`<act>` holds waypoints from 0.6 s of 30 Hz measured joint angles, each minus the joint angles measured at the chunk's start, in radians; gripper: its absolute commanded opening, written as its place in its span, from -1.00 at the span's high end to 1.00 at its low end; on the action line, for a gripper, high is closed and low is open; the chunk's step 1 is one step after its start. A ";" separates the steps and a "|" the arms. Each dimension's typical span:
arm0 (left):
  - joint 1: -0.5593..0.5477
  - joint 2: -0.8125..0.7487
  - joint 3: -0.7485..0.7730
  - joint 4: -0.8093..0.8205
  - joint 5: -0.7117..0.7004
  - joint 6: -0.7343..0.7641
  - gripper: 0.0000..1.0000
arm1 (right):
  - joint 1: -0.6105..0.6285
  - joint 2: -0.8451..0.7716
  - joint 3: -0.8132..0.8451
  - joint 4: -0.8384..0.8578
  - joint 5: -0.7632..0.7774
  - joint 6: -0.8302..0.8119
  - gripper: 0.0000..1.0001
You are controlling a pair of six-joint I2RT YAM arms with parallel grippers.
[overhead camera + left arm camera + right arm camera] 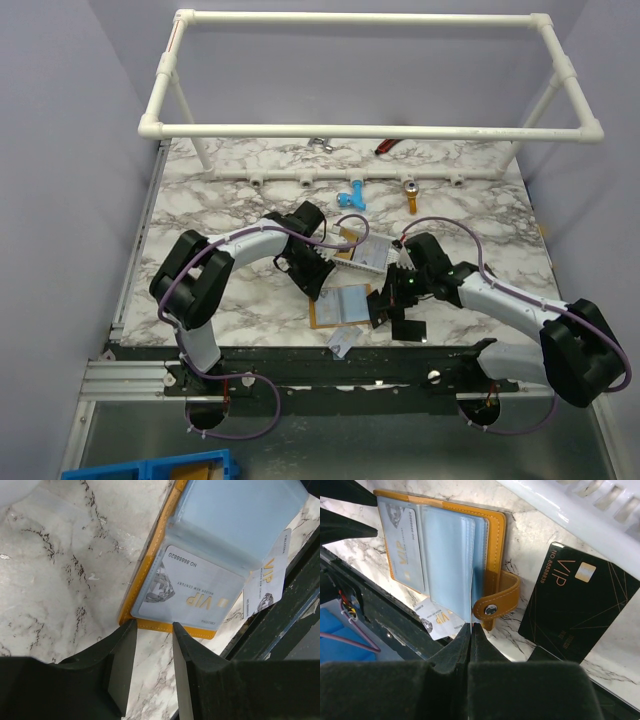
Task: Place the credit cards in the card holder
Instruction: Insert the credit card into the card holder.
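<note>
The marble table (220, 200) held the card holder (343, 304) lying open near its front edge, between the arms. A black card (580, 610) lay flat to its right, and a silvery card (267, 580) lay across the near edge. The left gripper (152, 630) stood parted just beside the holder's orange border. The right gripper (471, 630) was pressed closed, seemingly pinching another black card on edge. The cards looked light, stiff and slick, probably best pinched by an overhanging edge.
</note>
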 measured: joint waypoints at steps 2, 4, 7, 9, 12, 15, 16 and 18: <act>-0.001 0.003 0.000 -0.002 -0.003 0.000 0.30 | 0.000 -0.002 0.000 0.000 -0.005 0.000 0.99; 0.000 0.003 0.000 -0.002 -0.005 0.000 0.31 | 0.000 -0.008 0.000 0.000 -0.008 0.000 0.99; -0.001 0.003 0.002 -0.003 -0.006 0.001 0.34 | 0.000 -0.032 0.000 0.000 -0.012 0.002 0.99; -0.001 0.003 0.005 -0.003 -0.006 0.001 0.34 | 0.000 -0.051 0.000 0.000 -0.018 0.003 0.99; -0.001 0.003 0.008 -0.003 -0.006 0.001 0.36 | 0.000 -0.066 0.001 0.001 -0.035 0.006 0.98; 0.000 0.003 0.009 -0.003 -0.006 0.001 0.38 | 0.004 -0.064 0.003 0.004 -0.048 0.010 0.99; 0.000 0.003 0.009 -0.003 -0.006 0.001 0.39 | 0.006 -0.062 0.005 0.006 -0.052 0.011 0.99; 0.004 0.003 0.009 -0.003 -0.002 0.002 0.41 | 0.014 -0.051 0.011 0.013 -0.062 0.011 0.99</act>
